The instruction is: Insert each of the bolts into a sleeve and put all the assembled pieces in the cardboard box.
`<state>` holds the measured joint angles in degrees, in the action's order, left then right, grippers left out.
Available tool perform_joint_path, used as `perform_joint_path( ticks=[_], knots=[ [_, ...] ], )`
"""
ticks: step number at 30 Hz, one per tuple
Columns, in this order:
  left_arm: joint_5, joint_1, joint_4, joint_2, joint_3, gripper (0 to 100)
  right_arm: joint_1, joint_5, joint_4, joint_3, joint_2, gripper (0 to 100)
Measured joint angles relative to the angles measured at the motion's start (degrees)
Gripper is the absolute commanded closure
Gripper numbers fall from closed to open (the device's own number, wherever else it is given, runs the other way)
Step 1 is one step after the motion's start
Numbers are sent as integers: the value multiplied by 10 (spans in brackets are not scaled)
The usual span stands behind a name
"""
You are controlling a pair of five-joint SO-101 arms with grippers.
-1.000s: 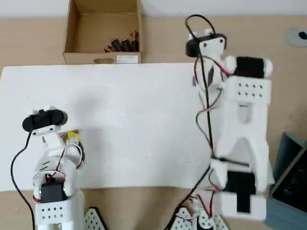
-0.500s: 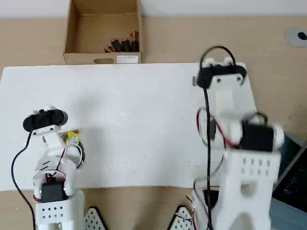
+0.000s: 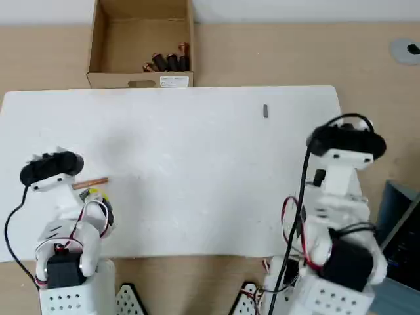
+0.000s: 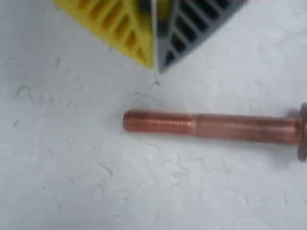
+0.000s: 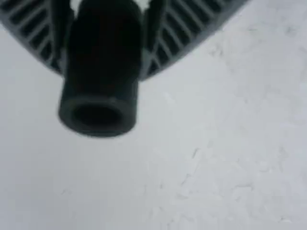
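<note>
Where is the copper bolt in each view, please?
High view: copper bolt on the white sheet, beside the left end effector.
Left wrist view: lying beside that end effector's tips.
Right wrist view: black sleeve over the sheet.
Shared landmark: the white sheet.

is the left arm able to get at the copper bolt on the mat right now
Probably yes. The bolt lies bare on the white mat close to the left gripper, with nothing over or beside it. Its jaws are shut, so they would have to open first.
</note>
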<state>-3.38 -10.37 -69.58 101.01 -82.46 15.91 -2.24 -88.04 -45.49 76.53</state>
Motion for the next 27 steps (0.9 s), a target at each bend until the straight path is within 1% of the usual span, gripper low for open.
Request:
perform_joint_path(
  ticks=[4, 7, 14, 18, 22, 27],
  knots=[
    [-47, 0, 0, -93, 68, 999, 2, 0, 12, -30, 44, 989],
    [-100, 0, -12, -203, 151, 999, 2, 0, 18, -53, 76, 989],
    [-222, 0, -122, -501, 388, 999, 2, 0, 22, -91, 139, 989],
    [-294, 0, -189, -638, 521, 998, 2, 0, 22, -108, 171, 989],
    [-362, 0, -247, -737, 632, 998, 2, 0, 22, -118, 200, 989],
    [-433, -17, -265, -817, 683, 998, 2, 0, 22, -125, 234, 989]
  ],
)
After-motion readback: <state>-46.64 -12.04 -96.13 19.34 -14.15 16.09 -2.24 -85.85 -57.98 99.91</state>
